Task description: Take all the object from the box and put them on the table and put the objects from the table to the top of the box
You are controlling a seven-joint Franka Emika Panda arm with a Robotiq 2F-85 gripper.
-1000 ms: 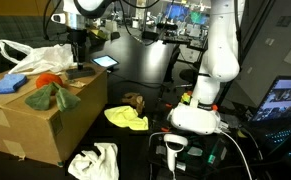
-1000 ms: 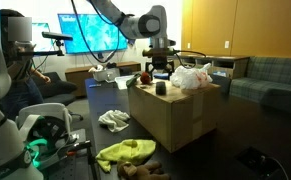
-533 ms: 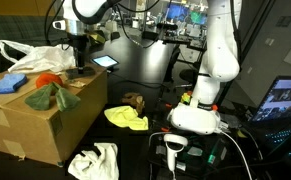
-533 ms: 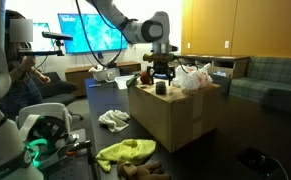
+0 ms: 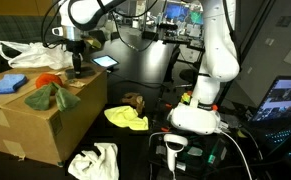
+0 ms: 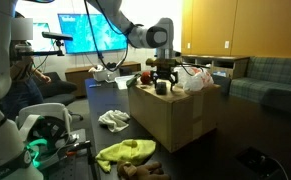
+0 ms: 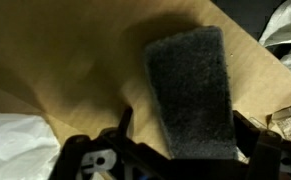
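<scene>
A cardboard box [image 5: 40, 120] stands on the dark table; it also shows in the other exterior view [image 6: 175, 115]. On its top lie a white plastic bag [image 5: 30, 55], a blue object [image 5: 7, 85], a red object [image 5: 50, 80], a green cloth [image 5: 53, 96] and a dark grey pad [image 7: 190, 85]. My gripper [image 7: 188, 135] is low over the box top [image 5: 77, 64] [image 6: 163, 82]. It is open, with a jaw on each side of the pad, which lies flat on the cardboard.
On the table lie a yellow cloth [image 5: 126, 118] [image 6: 125, 152], a white cloth [image 5: 95, 160] [image 6: 113, 120] and a small brown object [image 5: 135, 100] [image 6: 140, 171]. The robot base [image 5: 200, 110] stands to one side. Monitors and desks fill the background.
My gripper has come down toward the box top and shifted a little sideways over the dark pad. The white plastic bag has also shifted a little. Nothing else has moved.
</scene>
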